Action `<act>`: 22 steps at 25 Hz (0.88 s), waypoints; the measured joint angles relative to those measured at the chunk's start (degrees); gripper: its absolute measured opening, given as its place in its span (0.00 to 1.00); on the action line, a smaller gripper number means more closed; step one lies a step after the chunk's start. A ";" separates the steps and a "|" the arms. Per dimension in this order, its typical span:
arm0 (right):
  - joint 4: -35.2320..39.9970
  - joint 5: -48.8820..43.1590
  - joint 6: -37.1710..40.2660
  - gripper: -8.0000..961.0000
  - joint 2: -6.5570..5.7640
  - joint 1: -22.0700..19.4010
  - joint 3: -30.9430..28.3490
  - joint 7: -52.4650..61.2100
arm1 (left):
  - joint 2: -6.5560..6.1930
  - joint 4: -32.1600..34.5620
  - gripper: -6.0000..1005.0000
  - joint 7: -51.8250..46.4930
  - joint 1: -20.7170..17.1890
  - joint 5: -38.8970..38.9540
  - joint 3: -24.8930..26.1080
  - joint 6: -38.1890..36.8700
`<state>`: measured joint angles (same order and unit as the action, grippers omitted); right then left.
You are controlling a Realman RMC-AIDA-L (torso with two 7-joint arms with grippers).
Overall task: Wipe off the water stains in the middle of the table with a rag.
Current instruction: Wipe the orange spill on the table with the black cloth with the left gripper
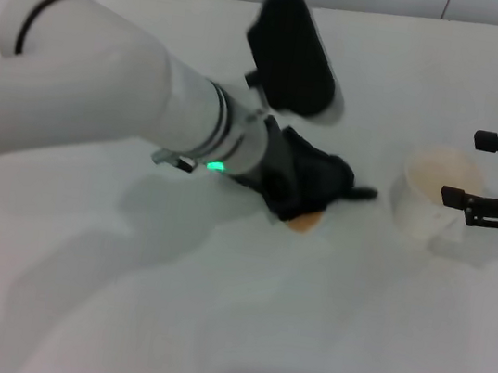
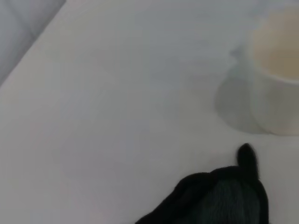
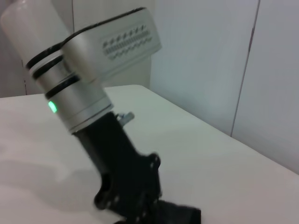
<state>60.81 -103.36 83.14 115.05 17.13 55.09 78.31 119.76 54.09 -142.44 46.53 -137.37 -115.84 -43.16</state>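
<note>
Wiping is judged underway: the soft black wrinkled rag [image 1: 310,184], clamped by the left gripper [image 1: 297,189], is pressed mid-tabletop beside the orange-brown stain [image 1: 305,220] on the white matte table [image 1: 209,331]; a sweep across it is needed next. Near the right edge, the right gripper [image 1: 477,169] is open beside the translucent white cup [image 1: 434,200].

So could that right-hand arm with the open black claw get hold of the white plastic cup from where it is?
Probably yes. The right gripper stands open right beside the white translucent plastic cup, with only bare white table around it. The left gripper works apart, pressing the black rag.

Head view looks down over the table [image 1: 349,333]; wrist views sit close, sharing the rag [image 2: 219,198].
</note>
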 joint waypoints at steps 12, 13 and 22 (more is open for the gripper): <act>0.02 0.00 0.01 0.90 0.00 -0.23 -0.07 0.00 | -0.05 8.33 0.07 9.05 -5.44 0.89 -3.74 0.05; 0.02 0.00 0.01 0.90 0.00 -0.24 -0.07 0.00 | -0.06 8.37 0.07 9.25 -5.53 0.89 -3.76 -0.11; 0.07 0.00 0.01 0.90 -0.08 -0.18 -0.07 0.01 | -0.09 4.64 0.07 6.52 -4.08 -0.96 0.19 -0.84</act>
<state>60.88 -103.36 83.15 114.97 16.95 55.02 78.32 119.68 58.74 -135.92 42.45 -138.33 -115.65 -44.00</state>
